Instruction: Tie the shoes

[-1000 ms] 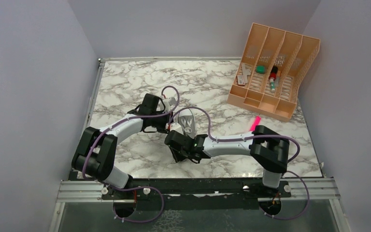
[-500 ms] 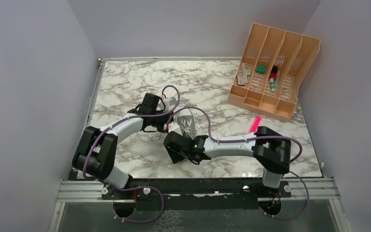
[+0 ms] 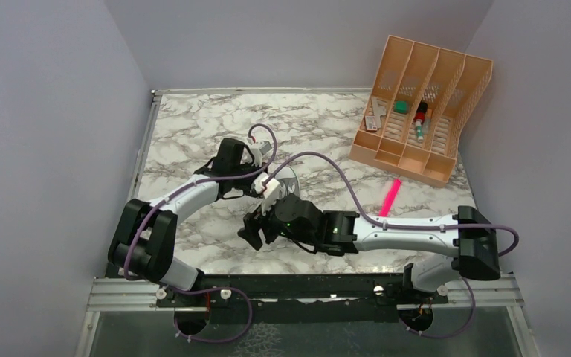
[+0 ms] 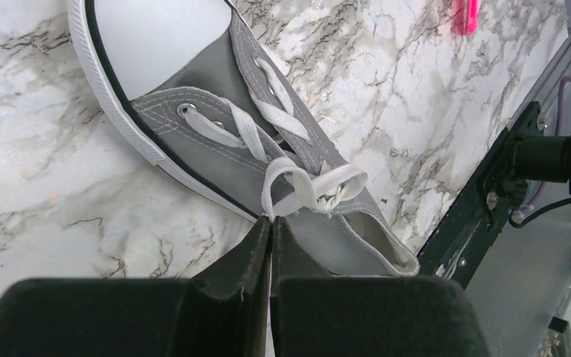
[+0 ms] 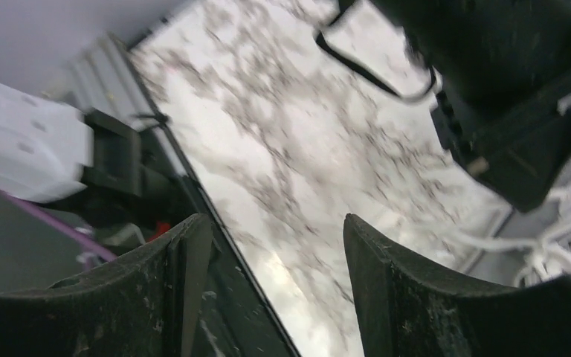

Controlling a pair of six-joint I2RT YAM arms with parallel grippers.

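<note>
So the right arm has lifted well up, and the right gripper (image 5: 275,249) has swung to the sneaker's (image 4: 210,149) near-left, fingers wide apart (blurry view). The left gripper (image 4: 270,224) is pinched tight on 1 white lace (image 4: 297,182) loop. The sneaker lies mid marble table (image 4: 44,186), between the 2 grippers.

High overview; wrist close-ups on sneaker (image 4: 193,152)

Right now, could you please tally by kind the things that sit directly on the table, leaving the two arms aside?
Grey sneaker: 1
Pink pen-shaped item: 1
Peach desk organiser: 1
Total: 3
The small things inside the organiser are left out, as they are too small to count reliably.
</note>
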